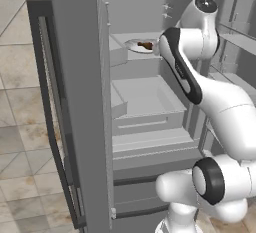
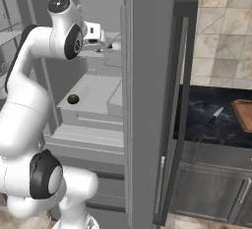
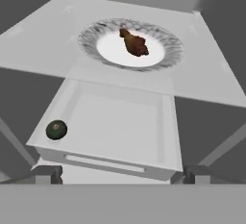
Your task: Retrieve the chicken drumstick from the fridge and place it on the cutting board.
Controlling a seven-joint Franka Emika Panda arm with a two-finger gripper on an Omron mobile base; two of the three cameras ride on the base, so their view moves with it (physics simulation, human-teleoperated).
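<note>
A: Lying on a plate [image 3: 91, 43] on a fridge [image 1: 80, 102] shelf, is that the chicken drumstick [image 3: 134, 44]?

B: Yes. The jaws stand wide, holding nothing, short of it. The cutting board [image 2: 243, 112] sits on the dark surface [image 2: 197, 117] beside a knife [image 2: 214, 116].

Dark-brown chicken drumstick [image 3: 134, 43] lies on a plate [image 3: 166, 55] inside the open fridge [image 1: 80, 102]; cutting board [image 2: 243, 114] on the counter [image 2: 197, 115]
</note>
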